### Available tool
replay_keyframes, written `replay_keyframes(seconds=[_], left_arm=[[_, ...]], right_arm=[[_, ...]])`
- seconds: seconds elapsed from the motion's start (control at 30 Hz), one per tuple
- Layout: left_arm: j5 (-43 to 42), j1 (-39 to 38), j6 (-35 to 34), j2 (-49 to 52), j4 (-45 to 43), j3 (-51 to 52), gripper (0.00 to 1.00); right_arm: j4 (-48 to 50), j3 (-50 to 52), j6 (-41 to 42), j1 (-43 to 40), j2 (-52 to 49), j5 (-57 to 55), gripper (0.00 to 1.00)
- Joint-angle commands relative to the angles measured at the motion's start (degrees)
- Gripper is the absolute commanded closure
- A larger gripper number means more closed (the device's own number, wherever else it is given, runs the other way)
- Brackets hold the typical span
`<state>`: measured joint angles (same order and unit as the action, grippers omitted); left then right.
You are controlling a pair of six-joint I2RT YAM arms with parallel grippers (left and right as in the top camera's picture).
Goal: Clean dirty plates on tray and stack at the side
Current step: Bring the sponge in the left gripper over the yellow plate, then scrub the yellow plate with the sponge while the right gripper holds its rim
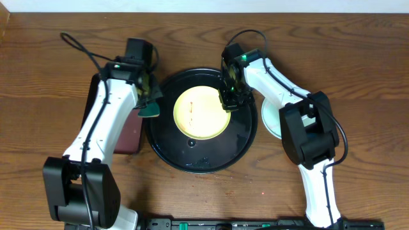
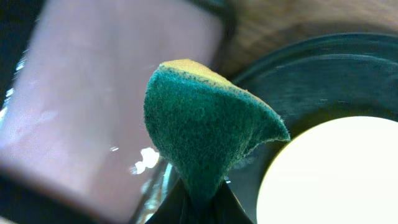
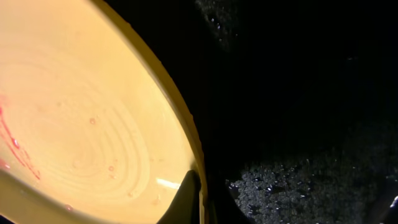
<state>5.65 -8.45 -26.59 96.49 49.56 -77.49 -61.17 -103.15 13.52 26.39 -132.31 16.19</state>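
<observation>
On the large round glossy black tray: the pale yellow round shallow plate, red-smeared, sits near the middle.
The plate looks light, stiff and glossy, likely slick when wet and breakable if dropped, so its thin raised rim is the place to pinch. The right end effector is nearly closed, apparently clamped on that rim at the plate's right edge. The left end effector is clenched on a green-and-yellow scouring sponge, above the tray's left rim.

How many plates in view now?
2: the yellow plate on the black tray; a turquoise plate beside the tray, partly under the right arm. More may be hidden.
</observation>
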Motion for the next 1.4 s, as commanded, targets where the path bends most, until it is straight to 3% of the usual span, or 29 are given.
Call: replay_keyframes(seconds=[0.0, 0.17, 0.33, 0.7, 0.97, 1.1, 1.27, 1.37], left_arm=[[-0.33, -2.14, 0.35, 0.31, -1.86, 0.42, 0.93], [-1.25, -5.03, 0.37, 3.58, -3.89, 0.42, 0.93], [-7.93, -7.69, 1.42, 7.28, -5.22, 0.42, 0.93], [-10.08, -13.57, 1.36, 14.95, -7.54, 0.42, 0.93], [-23.85, -14.4, 1.92, 18.49, -7.02, 0.39, 0.93], [-33.79, -14.38, 11.5, 18.47, -9.16, 0.33, 0.93], [-30.12, -13.84, 10.78, 18.49, -13.94, 0.35, 0.92], [-15.85, -13.31, 2.71, 18.49, -15.87, 0.35, 0.92]], right_arm=[[1.86, 3.41, 0.7, 0.28, -0.94, -0.5, 0.99], [4.15, 5.46, 1.51, 0.28, -0.94, -0.5, 0.99], [4.24, 5.46, 1.51, 0.28, -0.94, -0.5, 0.99], [4.33, 5.46, 1.51, 0.28, -0.94, -0.5, 0.99], [4.33, 5.46, 1.49, 0.28, -0.94, -0.5, 0.99], [4.44, 5.46, 1.7, 0.28, -0.94, -0.48, 0.99], [4.52, 5.46, 1.7, 0.39, -0.94, -0.5, 0.99], [4.59, 5.46, 1.68, 0.52, -0.94, -0.5, 0.99]])
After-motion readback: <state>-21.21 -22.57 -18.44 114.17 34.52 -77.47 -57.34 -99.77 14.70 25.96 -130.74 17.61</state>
